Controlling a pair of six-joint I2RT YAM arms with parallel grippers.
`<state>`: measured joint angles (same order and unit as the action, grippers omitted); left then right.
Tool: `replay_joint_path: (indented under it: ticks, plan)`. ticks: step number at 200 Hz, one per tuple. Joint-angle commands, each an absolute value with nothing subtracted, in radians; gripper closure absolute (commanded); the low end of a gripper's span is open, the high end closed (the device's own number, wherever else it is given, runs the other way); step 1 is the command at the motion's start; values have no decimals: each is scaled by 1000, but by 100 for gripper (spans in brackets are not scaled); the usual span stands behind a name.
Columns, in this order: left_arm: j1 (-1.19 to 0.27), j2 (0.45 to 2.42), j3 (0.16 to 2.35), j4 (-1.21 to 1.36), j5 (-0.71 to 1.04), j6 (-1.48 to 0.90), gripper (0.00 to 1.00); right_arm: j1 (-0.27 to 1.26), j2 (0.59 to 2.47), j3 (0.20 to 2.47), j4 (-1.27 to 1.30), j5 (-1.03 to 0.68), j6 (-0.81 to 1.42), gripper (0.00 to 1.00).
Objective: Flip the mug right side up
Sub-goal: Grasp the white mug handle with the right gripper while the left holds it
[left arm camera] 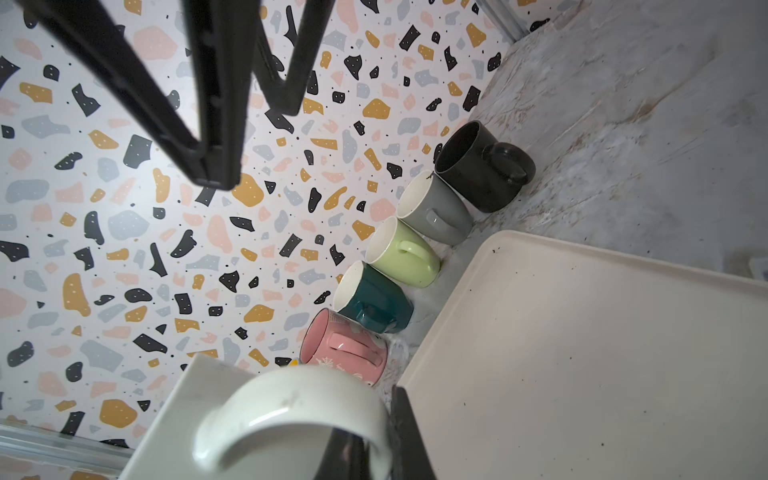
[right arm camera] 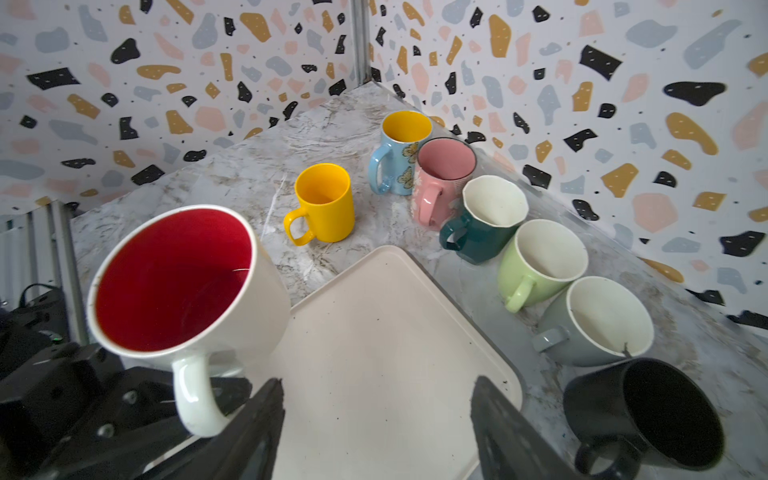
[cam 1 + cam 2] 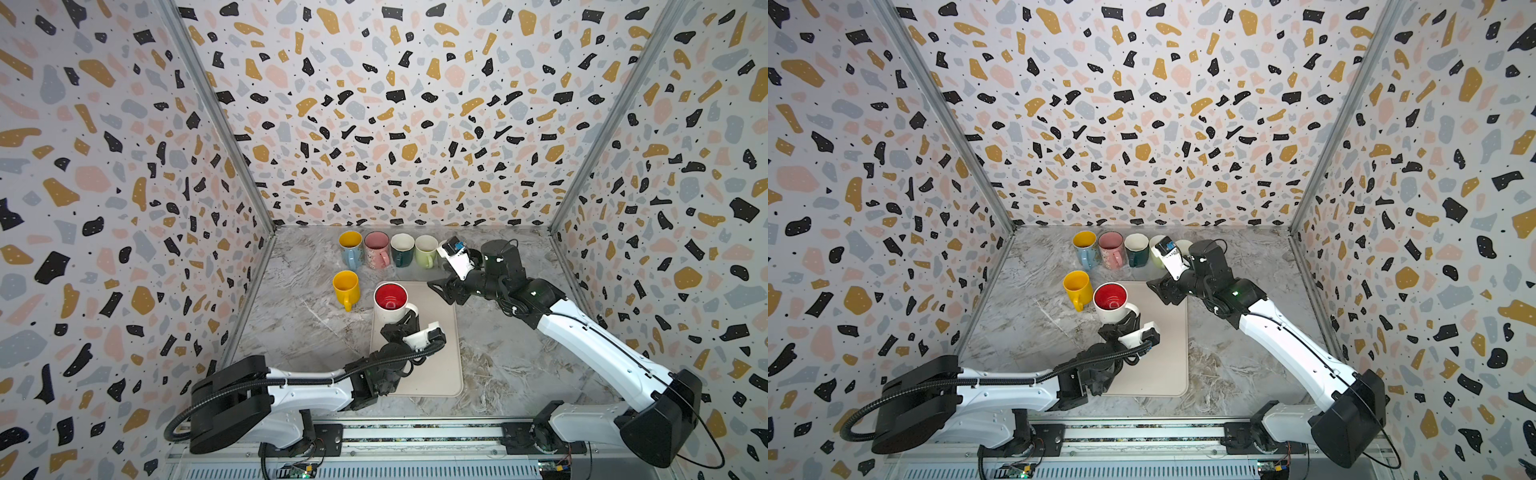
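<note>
The mug (image 3: 390,297) (image 3: 1111,297) is white outside and red inside. It is mouth up and slightly tilted at the far left corner of the cream tray (image 3: 436,365) (image 2: 374,324). My left gripper (image 3: 409,321) (image 1: 374,449) is shut on the mug's white handle (image 1: 291,415) (image 2: 195,399) from the near side. The mug's base does not touch the tray. My right gripper (image 3: 440,291) (image 2: 376,386) hangs open over the tray's far right corner, to the right of the mug, with nothing between its fingers.
A yellow mug (image 3: 345,289) stands left of the tray. Along the back wall runs a row of upright mugs: blue (image 3: 350,249), pink (image 3: 377,251), dark green (image 3: 402,251), light green (image 3: 426,251), grey (image 2: 598,328) and black (image 2: 648,415). Patterned walls close three sides.
</note>
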<state>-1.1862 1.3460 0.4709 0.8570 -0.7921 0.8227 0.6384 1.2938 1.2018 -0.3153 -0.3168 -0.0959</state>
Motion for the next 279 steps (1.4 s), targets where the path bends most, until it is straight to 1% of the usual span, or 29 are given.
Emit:
replay_joint_path:
  ticks: [1, 26, 99, 128, 171, 279]
  plan:
    - [-1193, 1344, 473, 1064, -843, 933, 100, 634, 1309, 1246, -379, -443, -160, 27]
    - [-1193, 1343, 474, 1038, -824, 927, 100, 634, 1325, 1247, -414, -531, -197, 27]
    - [-1194, 1330, 506, 907, -747, 865, 100, 636, 1325, 1216, -431, -704, -275, 27]
    - [-1195, 1319, 505, 902, -729, 854, 100, 635, 1350, 1223, -461, -717, -294, 27]
    - [-1195, 1304, 503, 898, -701, 845, 100, 638, 1396, 1241, -496, -736, -307, 30]
    - [-1204, 1308, 500, 911, -684, 851, 100, 643, 1459, 1247, -459, -743, -273, 35]
